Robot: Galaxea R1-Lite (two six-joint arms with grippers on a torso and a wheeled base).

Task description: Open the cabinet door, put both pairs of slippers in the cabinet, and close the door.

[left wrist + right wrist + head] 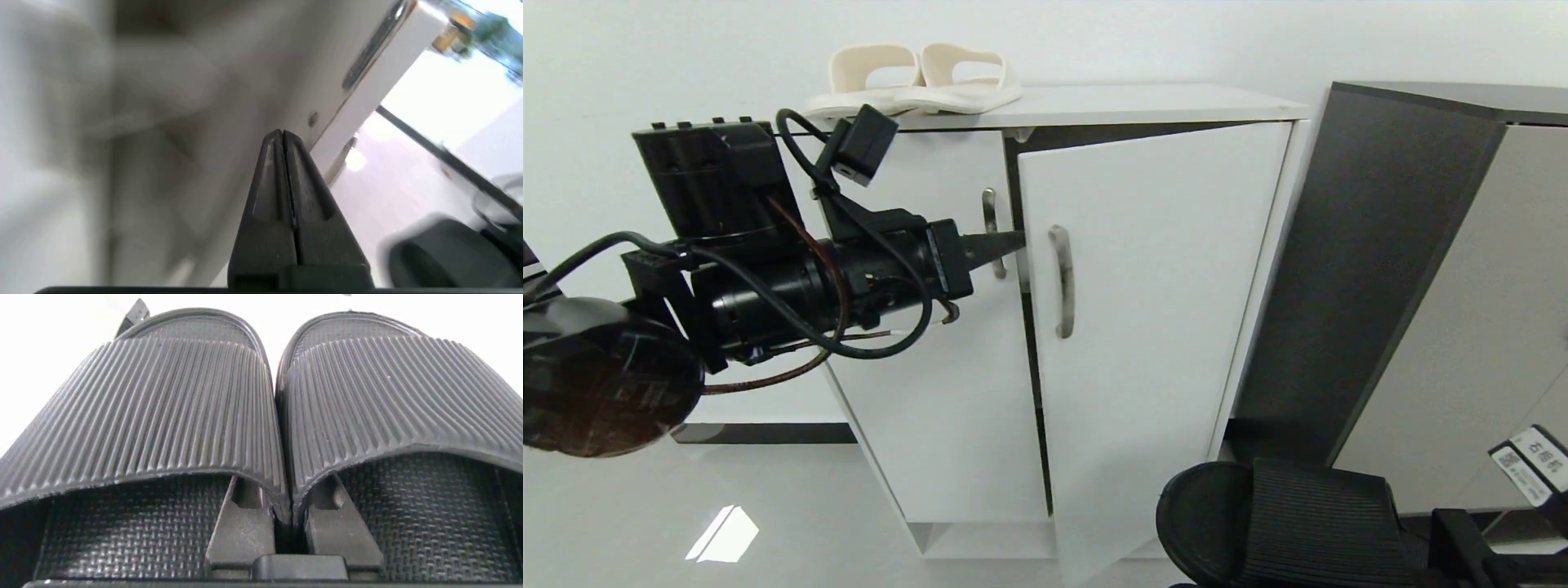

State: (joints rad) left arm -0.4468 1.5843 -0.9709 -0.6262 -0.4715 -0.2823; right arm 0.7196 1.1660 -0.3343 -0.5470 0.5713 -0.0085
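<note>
A white two-door cabinet [1143, 102] stands ahead. Its right door [1160, 343] hangs slightly ajar, with a dark gap along its top and hinge-free edge. My left gripper [1015, 240] is shut, its tip at the gap between the doors, beside the right door's handle [1061, 282]. In the left wrist view the shut fingers [282, 188] point past the door edge [359, 106]. A cream pair of slippers [915, 77] lies on the cabinet top. My right gripper [286, 518] is shut on the adjoining inner walls of a black ribbed pair of slippers [196, 400], held low at the right [1282, 514].
A tall dark grey cabinet [1372, 269] stands close against the white cabinet's right side. The left door [931, 425] is closed, with its handle [989, 220] just behind my left gripper. Glossy floor [768, 506] spreads to the lower left.
</note>
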